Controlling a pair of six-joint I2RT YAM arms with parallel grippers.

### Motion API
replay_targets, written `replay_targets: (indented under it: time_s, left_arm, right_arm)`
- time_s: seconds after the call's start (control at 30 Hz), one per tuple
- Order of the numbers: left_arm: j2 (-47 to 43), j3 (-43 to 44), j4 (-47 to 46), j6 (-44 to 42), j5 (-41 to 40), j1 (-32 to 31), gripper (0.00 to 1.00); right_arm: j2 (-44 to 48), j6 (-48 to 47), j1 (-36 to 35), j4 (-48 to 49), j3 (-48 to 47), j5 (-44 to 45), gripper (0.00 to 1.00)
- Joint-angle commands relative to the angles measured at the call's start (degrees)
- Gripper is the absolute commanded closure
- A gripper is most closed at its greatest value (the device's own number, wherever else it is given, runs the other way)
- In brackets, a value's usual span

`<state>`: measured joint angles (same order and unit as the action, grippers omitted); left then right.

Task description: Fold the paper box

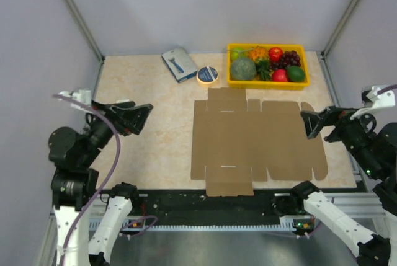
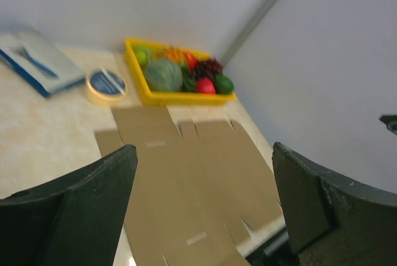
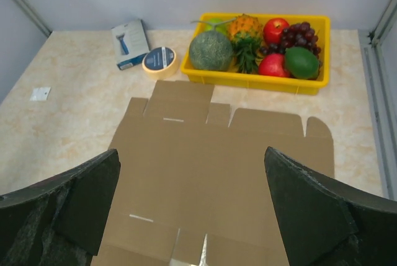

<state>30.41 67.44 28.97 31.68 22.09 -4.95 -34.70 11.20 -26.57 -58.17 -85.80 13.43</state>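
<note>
- Two arms flanked the table (image 1: pixel 149 154), one at each side, and neither touched anything.
- Port side: the left gripper (image 1: pixel 143 119) hovered over bare tabletop, well left of the cardboard. Its jaws were spread wide with nothing between them, and it pointed toward the table's middle.
- Starboard side: the right gripper (image 1: pixel 307 124) hung over the right end of the cardboard, clear of it. Its jaws were likewise wide apart and empty.
- The paper box (image 1: pixel 248 145) was a flat, unfolded brown die-cut sheet lying right of centre on the table. One flap jutted toward the far side, and another reached the table's near edge. Cut slots showed along both long edges.
- The yellow tray (image 1: pixel 267 84) sat at the far right, just beyond the sheet's far edge and apart from it. It held a green melon (image 1: pixel 243 69), dark grapes (image 1: pixel 291 60) and other red and green fruit.
- The tape roll (image 1: pixel 207 75) lay flat just left of the tray, near the sheet's far flap.
- The blue-grey packet (image 1: pixel 180 64) lay just left of the roll. Could not tell whether the two touched.
- A small white tag (image 3: pixel 40 93) lay alone on the tabletop, well left of the sheet.
</note>
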Motion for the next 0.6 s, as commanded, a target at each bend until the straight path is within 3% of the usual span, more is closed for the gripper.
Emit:
replay_targets:
  time_s: [0.0,0.07,0.13,0.23,0.37,0.43,0.57]
  left_arm:
    - [1.40,-14.59,-11.82,13.73,15.00,-0.76,0.07]
    - [0.70,-20.21,-11.83,13.50,12.91,-4.87,0.08]
    - [0.61,-22.95,-10.43,12.09,5.54,-9.79,0.08]
    - [2.27,-30.93,-13.83,14.63,-3.08,-25.40,0.08]
    - [7.80,-37.90,-20.61,20.77,-12.39,-39.58,0.12]
    - [9.83,-40.53,-22.89,22.62,-20.98,-48.08,0.13]
    - [16.67,-42.74,-26.07,28.68,-30.33,-57.00,0.15]
  right_arm:
    - [-3.53,2.33,0.11,-0.54,2.82,-4.54,0.01]
    - [-3.36,3.03,0.11,2.52,5.37,-10.14,0.01]
    - [-1.70,3.21,0.03,8.21,9.83,-15.34,0.01]
    - [1.47,7.16,0.11,12.29,14.77,-15.37,0.01]
    - [1.39,8.91,0.11,12.65,16.01,-16.24,0.01]
    - [0.60,9.63,0.02,11.86,15.23,-17.55,0.01]
    - [0.24,9.28,0.03,11.59,15.57,-22.82,0.01]
